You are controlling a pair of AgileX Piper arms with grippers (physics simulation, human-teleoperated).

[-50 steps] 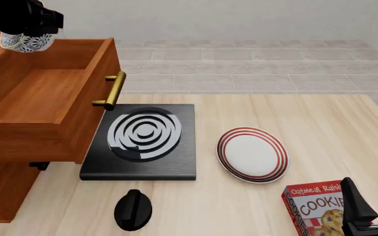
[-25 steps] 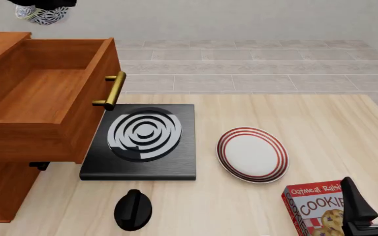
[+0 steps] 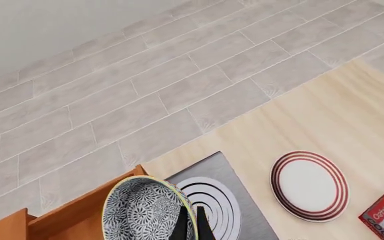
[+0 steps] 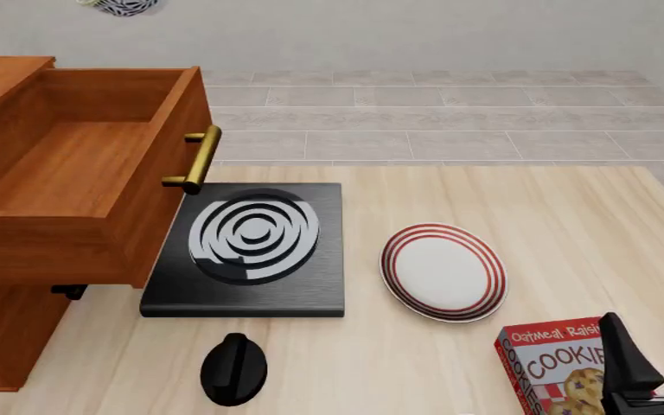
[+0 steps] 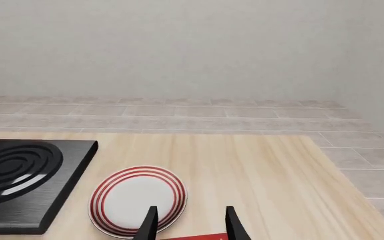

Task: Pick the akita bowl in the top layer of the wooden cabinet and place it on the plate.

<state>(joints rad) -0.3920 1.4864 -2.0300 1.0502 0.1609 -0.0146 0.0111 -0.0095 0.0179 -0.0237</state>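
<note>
Now my left claw (image 3: 190,225) is clamped on the patterned blue-black akita bowl's (image 3: 145,210) rim; I should carry it level to the red-ringed white plate (image 4: 443,271).

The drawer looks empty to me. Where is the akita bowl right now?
The bowl is held in the left tool, high above the open drawer; in the front view only its bottom shows at the top edge, left side.

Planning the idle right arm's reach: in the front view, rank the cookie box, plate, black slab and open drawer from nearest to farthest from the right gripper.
From the right gripper, at the table's near right corner:
1. Cookie box, right beside it on its left.
2. Plate, mid-table, ahead and left.
3. Black slab, further left.
4. Open drawer, far left.
</note>
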